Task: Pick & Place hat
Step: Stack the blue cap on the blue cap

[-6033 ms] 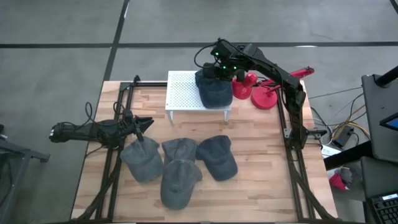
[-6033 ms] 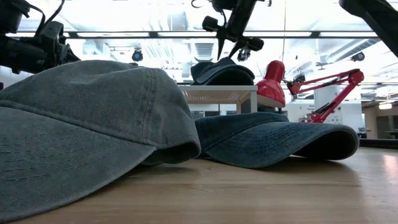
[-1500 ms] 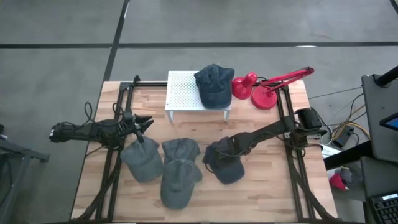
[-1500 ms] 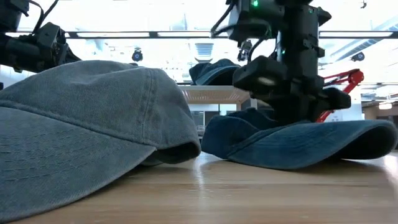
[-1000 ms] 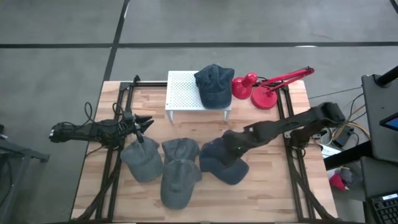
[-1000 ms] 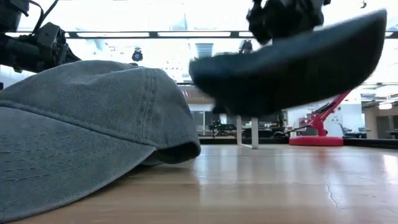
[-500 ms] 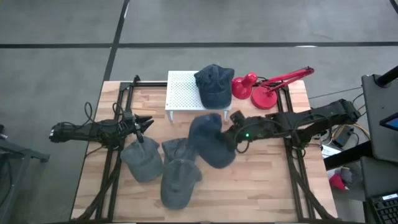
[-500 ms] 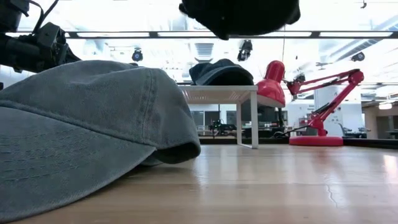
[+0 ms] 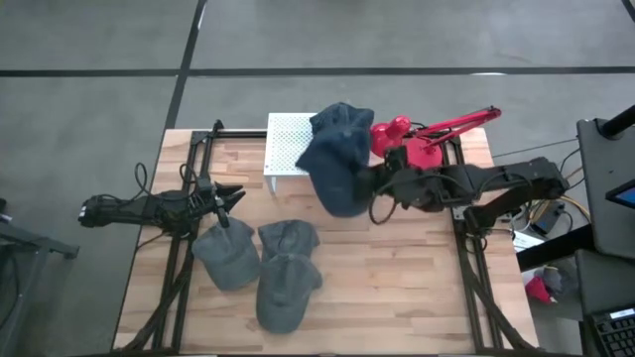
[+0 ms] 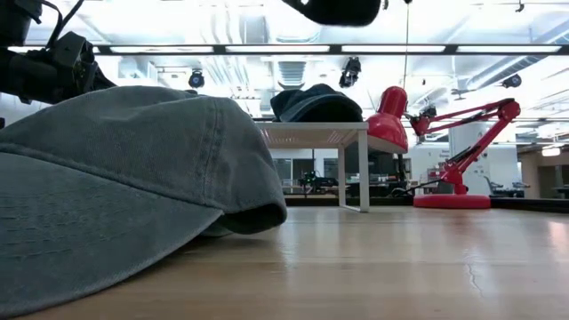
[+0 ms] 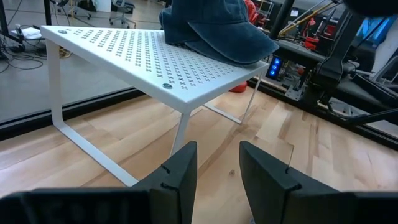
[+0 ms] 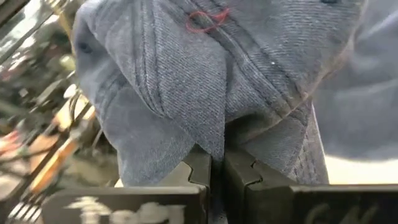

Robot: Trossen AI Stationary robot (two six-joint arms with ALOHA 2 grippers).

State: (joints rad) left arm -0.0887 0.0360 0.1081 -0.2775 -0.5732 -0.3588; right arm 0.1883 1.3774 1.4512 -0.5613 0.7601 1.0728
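Note:
My right gripper point(image 9: 375, 186) is shut on a dark blue cap point(image 9: 332, 178) and holds it in the air just in front of the white perforated rack point(image 9: 288, 149). In the low view only the cap's underside point(image 10: 336, 9) shows at the top edge. A second blue cap point(image 9: 344, 124) lies on the rack's right part. Three grey-blue caps point(image 9: 230, 256), point(image 9: 288, 238), point(image 9: 283, 296) lie on the table's near left. My left gripper point(image 9: 226, 198) waits open at the table's left, pointing at the rack point(image 11: 155, 59). My right gripper point(image 12: 217, 165) pinches a bunched fold of the cap's cloth point(image 12: 214, 134), by a seam, between its two fingers. It comes level from the table's right. The cap is lifted clear of the table and spreads out to the left of the fingers point(image 9: 369, 188).
A red desk lamp point(image 9: 417, 149) stands at the far right, right behind my right arm point(image 9: 476, 183). Black frame rails point(image 9: 179, 268) run along both table sides. In the low view a grey cap point(image 10: 116, 196) fills the near left. Bare wood point(image 9: 397, 278) lies near right.
My right gripper, shut on the cap, has risen and moved from the table's near middle toward the far edge and the rack. The cap has gone from just above the table to high in the air and now hangs before the rack. The other caps have stayed put.

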